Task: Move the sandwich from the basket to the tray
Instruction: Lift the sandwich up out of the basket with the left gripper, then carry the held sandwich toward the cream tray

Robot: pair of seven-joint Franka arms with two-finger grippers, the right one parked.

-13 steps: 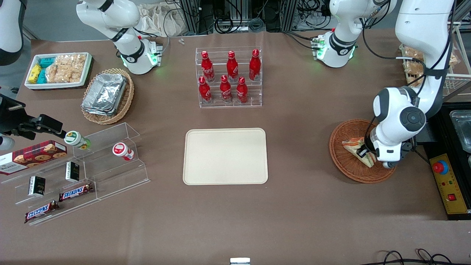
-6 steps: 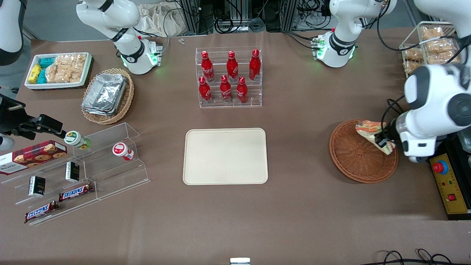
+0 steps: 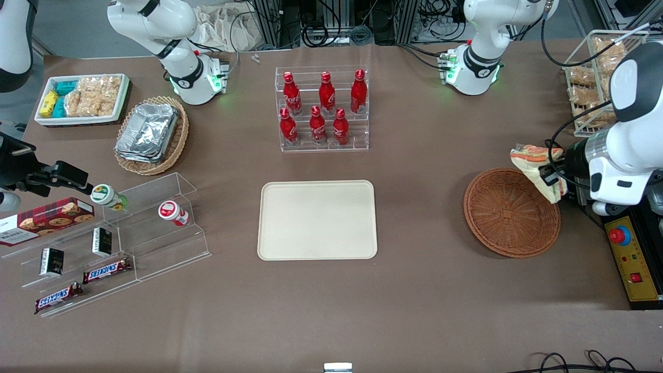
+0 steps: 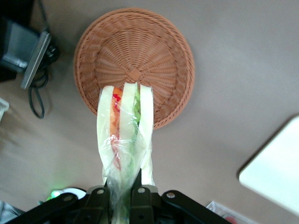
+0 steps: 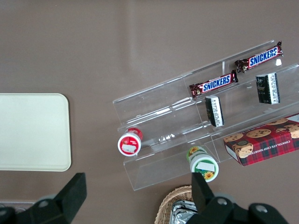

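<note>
At the right of the front view, just below mid-height, the basket [image 3: 512, 212] sits on the brown counter [image 3: 414, 311], its woven bottom bare. The tray [image 3: 317, 219] lies in the middle of that view at the same depth, well apart from the basket and with nothing on it. Just above the basket's upper right rim in the front view, the hand [image 3: 549, 178] hangs in the air, its fingers pinched on the sandwich [image 3: 533, 161], which is lifted clear of the basket and tilts in the grip. In the left wrist view the hand [image 4: 122, 198] clamps the wrapped end of the sandwich [image 4: 125, 130], whose pale bread slices and orange, red and green filling point toward the basket [image 4: 134, 60] below it, with a corner of the tray [image 4: 275, 172] also showing. Farther from the front camera, in the upper middle of the front view, red bottles [image 3: 321, 106] stand upright in a clear tiered rack.
</note>
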